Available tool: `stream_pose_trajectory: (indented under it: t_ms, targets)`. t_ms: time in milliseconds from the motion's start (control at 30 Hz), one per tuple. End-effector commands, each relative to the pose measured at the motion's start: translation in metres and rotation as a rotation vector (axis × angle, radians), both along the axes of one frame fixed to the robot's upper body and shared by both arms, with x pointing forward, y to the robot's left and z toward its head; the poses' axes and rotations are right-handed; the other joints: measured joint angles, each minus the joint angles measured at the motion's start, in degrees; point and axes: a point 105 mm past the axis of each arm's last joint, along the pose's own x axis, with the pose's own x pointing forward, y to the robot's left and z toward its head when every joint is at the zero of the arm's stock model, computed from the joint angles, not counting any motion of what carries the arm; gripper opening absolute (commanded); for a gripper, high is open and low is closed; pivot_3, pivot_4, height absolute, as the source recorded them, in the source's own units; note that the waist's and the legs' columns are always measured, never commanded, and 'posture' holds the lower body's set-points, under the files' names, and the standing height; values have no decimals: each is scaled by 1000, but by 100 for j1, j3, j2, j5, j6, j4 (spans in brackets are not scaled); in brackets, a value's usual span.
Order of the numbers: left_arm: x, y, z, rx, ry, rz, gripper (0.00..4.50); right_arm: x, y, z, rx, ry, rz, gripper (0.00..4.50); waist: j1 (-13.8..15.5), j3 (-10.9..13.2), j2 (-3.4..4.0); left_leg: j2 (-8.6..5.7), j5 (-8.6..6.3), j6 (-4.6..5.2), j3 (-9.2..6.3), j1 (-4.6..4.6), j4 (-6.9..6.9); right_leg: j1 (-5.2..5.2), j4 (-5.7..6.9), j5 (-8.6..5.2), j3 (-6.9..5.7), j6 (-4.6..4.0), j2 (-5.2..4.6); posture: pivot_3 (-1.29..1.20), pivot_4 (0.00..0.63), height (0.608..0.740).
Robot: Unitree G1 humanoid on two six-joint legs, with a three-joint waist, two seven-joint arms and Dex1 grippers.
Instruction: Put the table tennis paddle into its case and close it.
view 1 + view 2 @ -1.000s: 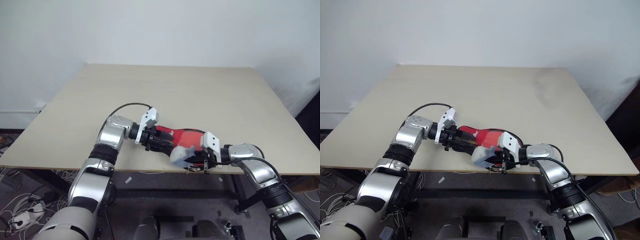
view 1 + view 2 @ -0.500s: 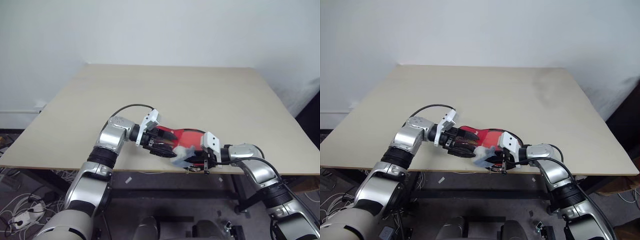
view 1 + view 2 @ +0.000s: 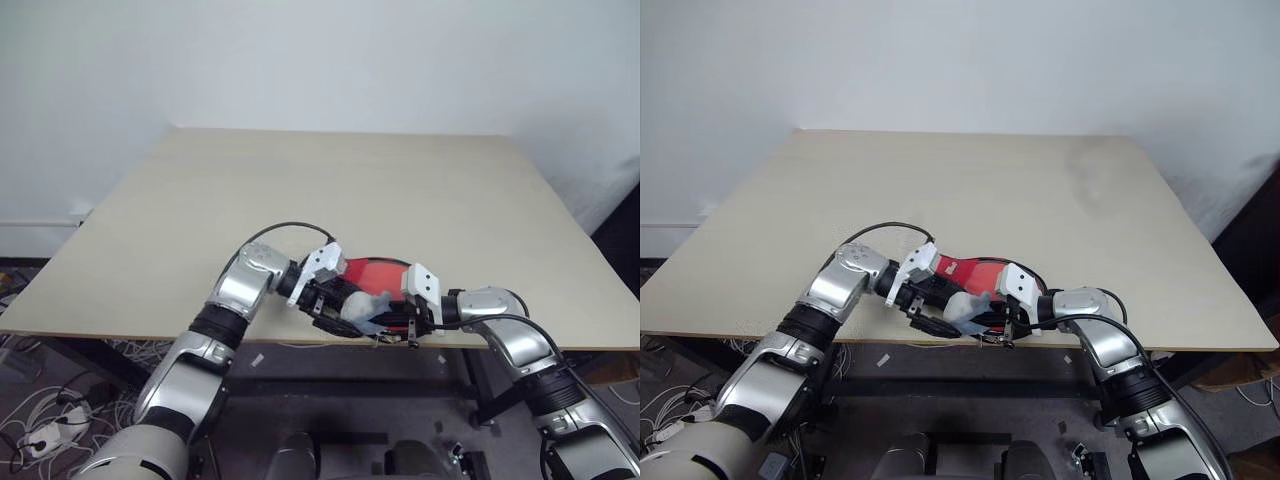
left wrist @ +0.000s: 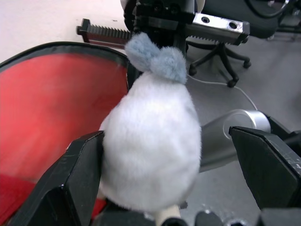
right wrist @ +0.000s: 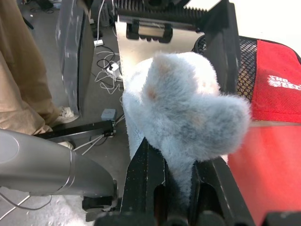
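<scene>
Now the left gripper (image 4: 162, 188) stands with its fingers (image 4: 77, 181) spread wide on either side of a pale furry pompom (image 4: 153, 146), while the right gripper (image 5: 181, 188) is pinched tight on it. Beside them the case (image 3: 375, 272) lies red side up at the table's (image 3: 330, 190) near edge.

Both arms are silver metal shells joined by ribbed black segments. A thin black cable loops behind the left claw (image 3: 335, 305), another trails from the right claw (image 3: 392, 322); each black-fingered claw carries a white bracket.
</scene>
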Motion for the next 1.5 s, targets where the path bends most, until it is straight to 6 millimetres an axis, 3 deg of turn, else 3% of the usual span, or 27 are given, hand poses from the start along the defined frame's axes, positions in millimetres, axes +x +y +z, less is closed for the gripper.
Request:
stream_pose_trajectory:
  t_ms: [33,167,267,467,633,800,1300,1500]
  targets:
    - [5,-2,-1,29,-57,1,4452,6,-6,-3,-28,-4,-36,99,1,0,1,0,0,0,0,0,0,0,0,0,0,0,0,0,0,740]
    - [8,-1,-3,47,-67,10,4276,6,-6,-3,-28,-4,-35,99,3,0,1,0,0,0,0,0,0,0,0,0,0,0,0,0,0,740]
    - [10,-1,-3,56,-76,13,3708,6,-6,-2,-27,-4,-34,99,11,0,1,0,0,0,0,0,0,-1,0,0,0,0,1,0,0,740]
    - [12,-2,-1,45,-78,19,2138,5,-5,-2,-25,-4,-32,99,25,0,1,0,0,0,0,0,0,-1,0,0,1,0,1,0,0,740]
    - [10,-2,-2,45,-99,0,1219,4,-6,-3,-27,-1,-30,99,25,-1,2,0,0,1,0,1,0,0,0,0,1,0,1,0,0,740]
    - [10,-3,-3,47,-102,-3,1107,0,-8,-2,-13,36,-20,99,27,-1,2,0,0,1,0,2,0,1,1,0,1,0,1,0,0,740]
    - [10,-5,-4,39,-102,-5,1094,-4,-23,-3,-42,68,-33,4155,58,2,5,-1,13,21,4,-5,2,-2,-1,-1,2,1,0,0,0,740]
    - [9,-5,-3,38,-100,-10,1094,-7,-35,-2,-56,70,-49,4155,58,6,11,-4,15,24,3,-5,3,-1,-2,-1,3,1,-2,0,0,740]
